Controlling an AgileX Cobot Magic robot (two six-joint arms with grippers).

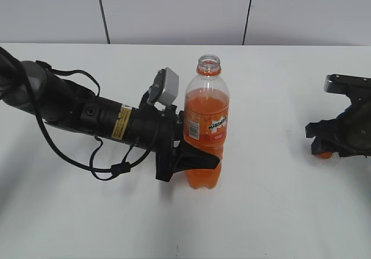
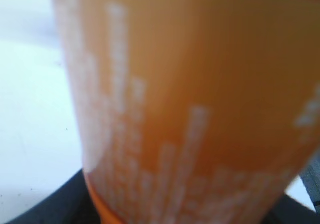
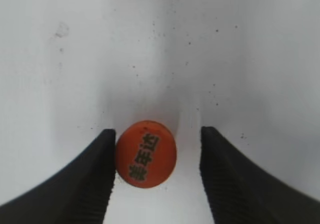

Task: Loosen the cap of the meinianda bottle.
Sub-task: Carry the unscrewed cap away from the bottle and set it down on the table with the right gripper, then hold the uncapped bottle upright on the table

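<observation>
Right end effector [image 3: 157,176] open, perhaps touching cap [image 3: 145,153].

Showing clear, glossy plastic on the meinianda bottle [image 1: 207,126], with a shiny orange wrap label, blurred in the left wrist view. Looking smooth and slightly glossy on top of the cap [image 3: 145,153], an orange plastic with dark printed characters. Appearing matt black, finely ribbed on the inner faces of the right gripper [image 3: 157,176] fingers [image 3: 227,176]. Lying matt white with small dark specks, the table [image 3: 160,43].
</observation>
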